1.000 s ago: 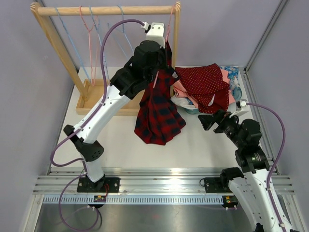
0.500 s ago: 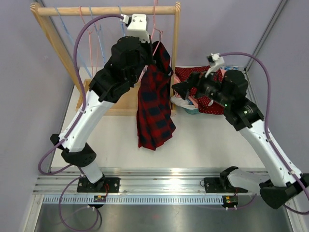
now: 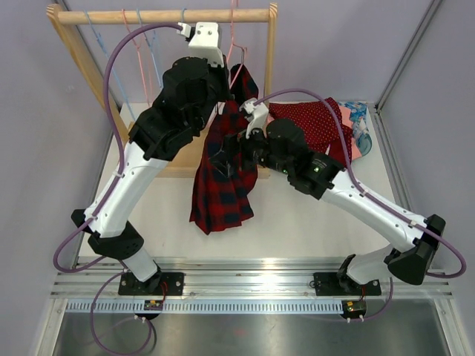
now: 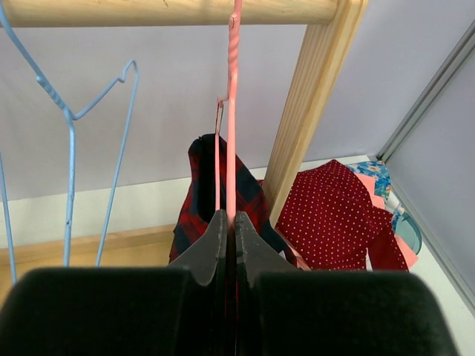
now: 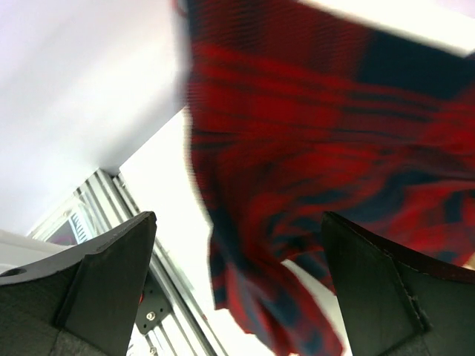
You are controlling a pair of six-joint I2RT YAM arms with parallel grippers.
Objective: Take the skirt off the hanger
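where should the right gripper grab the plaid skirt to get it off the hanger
Probably the upper part of the plaid skirt, just under the pink hanger, coming from the robot's right. The cloth hangs loose and folded there, so the open right gripper, facing it, could pinch a fold. The left gripper clamps the hanger's wire, steadying it for a pull.

A wooden rack (image 3: 163, 15) stands at the far left of the white table (image 3: 297, 222), its base on the tabletop. Bare blue wire hangers (image 4: 70, 122) hang from its top rail. Right of the rack's post (image 4: 312, 111) lies a heap of clothes: a red polka-dot garment (image 3: 315, 122) on top, with pink cloth (image 3: 356, 150) and a blue patterned piece (image 3: 360, 119) beneath (mostly covered). Grooved metal rails (image 3: 245, 278) run along the near edge.
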